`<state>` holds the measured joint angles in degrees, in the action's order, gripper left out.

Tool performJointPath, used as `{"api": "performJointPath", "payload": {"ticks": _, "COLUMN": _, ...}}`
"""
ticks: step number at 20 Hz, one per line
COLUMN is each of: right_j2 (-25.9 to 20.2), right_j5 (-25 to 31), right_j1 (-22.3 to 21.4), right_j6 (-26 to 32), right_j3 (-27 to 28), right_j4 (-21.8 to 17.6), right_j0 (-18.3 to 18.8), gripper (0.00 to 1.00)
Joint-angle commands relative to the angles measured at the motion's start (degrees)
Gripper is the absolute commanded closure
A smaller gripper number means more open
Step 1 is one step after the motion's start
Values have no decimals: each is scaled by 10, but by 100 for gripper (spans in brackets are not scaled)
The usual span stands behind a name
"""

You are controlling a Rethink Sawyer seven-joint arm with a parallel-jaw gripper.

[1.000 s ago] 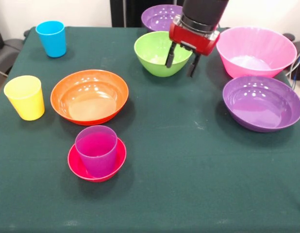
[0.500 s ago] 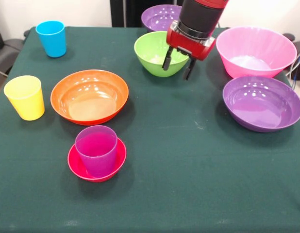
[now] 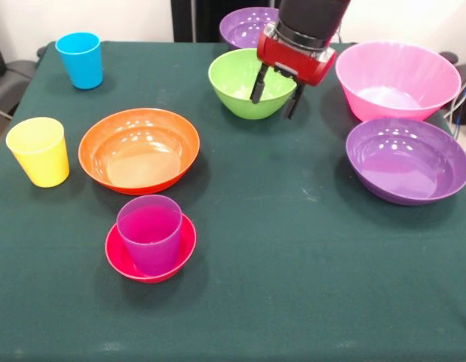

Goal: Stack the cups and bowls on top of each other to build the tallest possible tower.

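My gripper (image 3: 275, 98) hangs open and empty over the right rim of the lime green bowl (image 3: 244, 84); one finger is over the bowl's inside, the other outside its rim. A purple cup (image 3: 149, 233) stands in the small red bowl (image 3: 124, 259) at the front left. The wide orange bowl (image 3: 139, 148) lies behind that. A yellow cup (image 3: 39, 151) stands at the left edge and a blue cup (image 3: 80, 59) at the far left. The big pink bowl (image 3: 397, 78) and a purple bowl (image 3: 407, 159) sit at the right. Another purple bowl (image 3: 244, 25) is behind the green one, partly hidden by the arm. The small orange bowl is not in view.
The dark green tablecloth (image 3: 293, 264) covers the table. A dark chair (image 3: 7, 83) shows past the left edge and cables (image 3: 461, 102) past the right edge.
My gripper has moved a little to the left and farther back, still over the green bowl's right rim. It stays open. Nothing else has moved.
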<state>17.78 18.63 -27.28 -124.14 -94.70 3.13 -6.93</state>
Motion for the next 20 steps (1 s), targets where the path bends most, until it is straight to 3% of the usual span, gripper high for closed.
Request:
{"api": "performJointPath", "payload": {"ticks": 1, "right_j2": -20, "right_j5": 101, "right_j1": -38, "right_j6": -68, "right_j3": 6, "right_j4": 17, "right_j0": -10, "gripper": 0}}
{"api": "performJointPath", "payload": {"ticks": 5, "right_j2": -22, "right_j5": 112, "right_j1": -46, "right_j6": -75, "right_j3": 2, "right_j4": 22, "right_j0": -16, "gripper": 0}}
{"api": "performJointPath", "payload": {"ticks": 12, "right_j2": -19, "right_j5": 65, "right_j1": -26, "right_j6": -113, "right_j3": -22, "right_j4": 37, "right_j0": -36, "gripper": 0}}
{"api": "performJointPath", "payload": {"ticks": 20, "right_j2": -12, "right_j5": 52, "right_j1": -22, "right_j6": -125, "right_j3": -38, "right_j4": 63, "right_j0": -54, "gripper": 0}}
